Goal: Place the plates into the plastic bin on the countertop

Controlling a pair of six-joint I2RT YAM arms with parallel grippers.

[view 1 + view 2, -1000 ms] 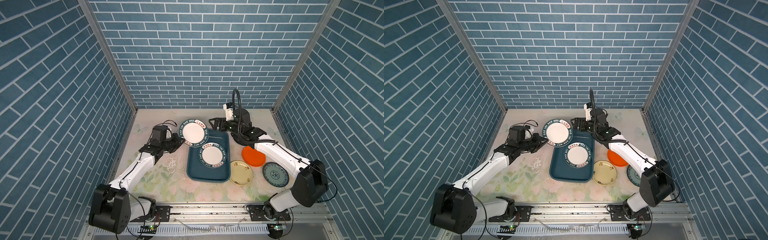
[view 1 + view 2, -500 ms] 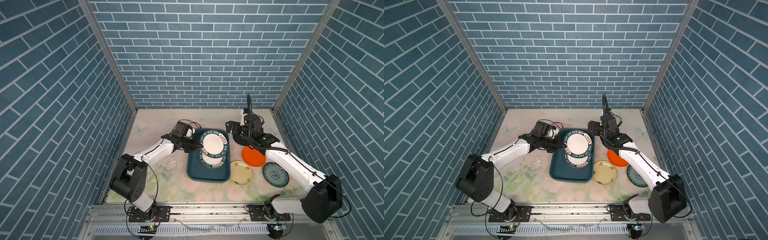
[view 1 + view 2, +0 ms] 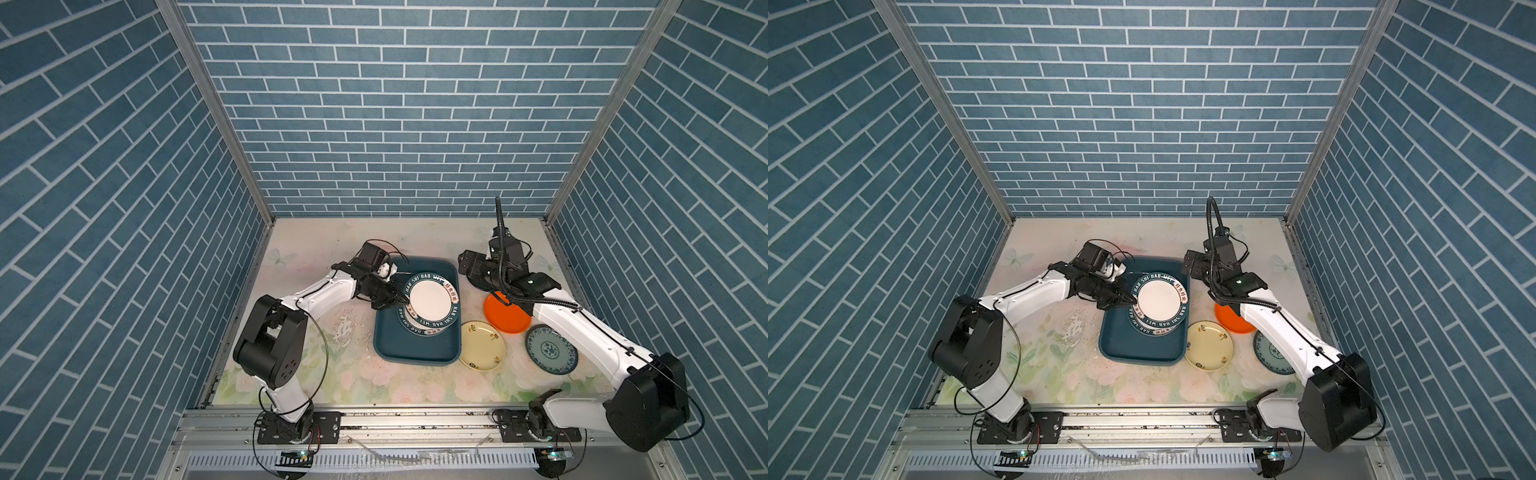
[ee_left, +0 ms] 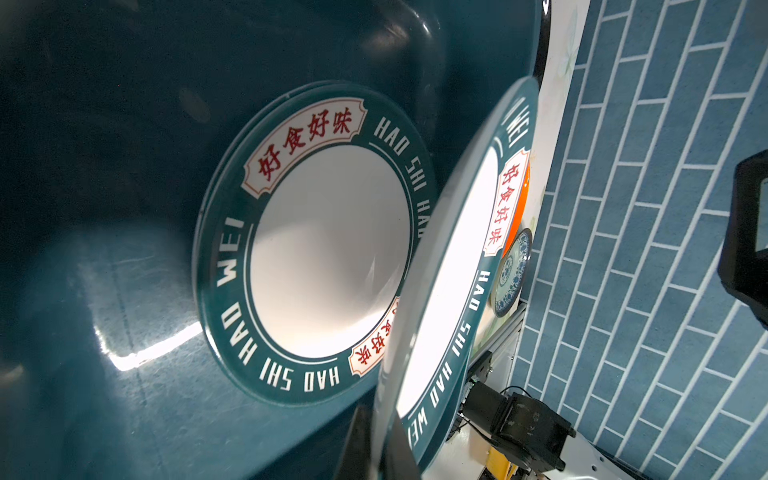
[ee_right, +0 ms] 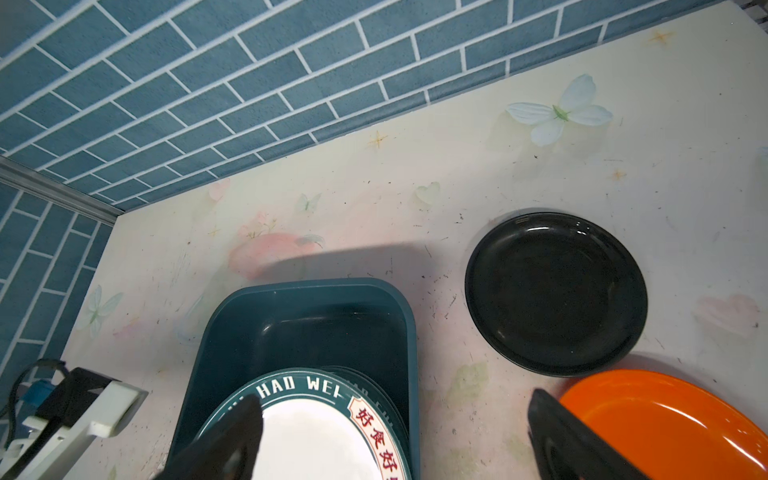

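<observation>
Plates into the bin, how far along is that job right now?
Done: at least one lettered plate lies flat in the plastic bin. In hand: the left tool is shut on a second lettered plate at its rim, holding it tilted above the bin; the right tool is open and empty. Left: the black plate, orange plate, cream-yellow plate and blue-patterned plate sit on the countertop outside the bin.

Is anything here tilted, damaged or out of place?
The left gripper holds one lettered plate tilted over a second lettered plate lying flat in the plastic bin. Beside the bin, the countertop print looks scraped.
</observation>
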